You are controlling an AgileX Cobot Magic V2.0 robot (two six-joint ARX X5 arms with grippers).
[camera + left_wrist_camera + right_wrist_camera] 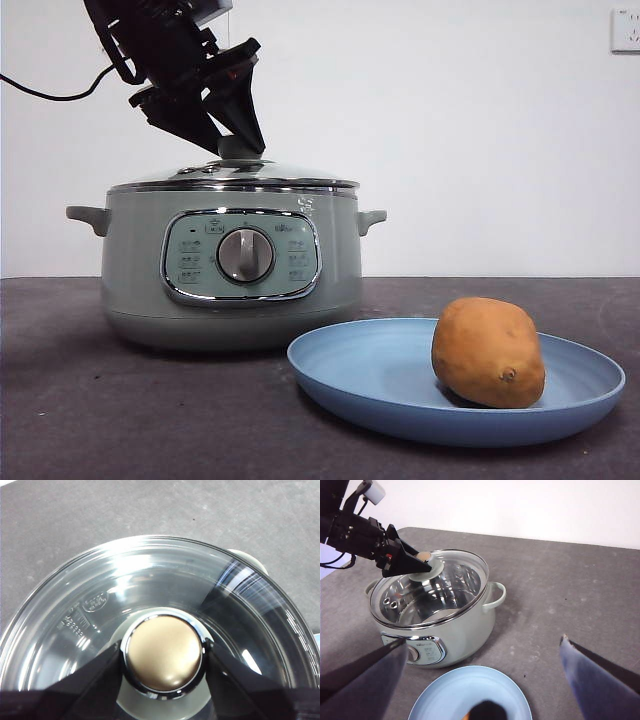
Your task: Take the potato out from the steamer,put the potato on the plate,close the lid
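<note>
Left gripper (236, 128), upper left of the front view, directly above the pot (232, 268), jaws flanking the knob of the lid (235, 180), contact unclear. Potato (488, 352) on the plate (370, 375), lower right. Right gripper (480, 652) wide open, empty, nearer the plate.

No legible text (steamer (232, 268) panel and lid (150, 625) markings too small)

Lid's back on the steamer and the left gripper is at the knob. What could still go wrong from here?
1. The left gripper has its jaws against the lid knob; lifting away before opening could drag the lid off the steamer.
2. The potato lies loose on the plate, so a bump could roll it off.
3. The right gripper hangs open beside the plate; swinging in could hit the potato.
</note>
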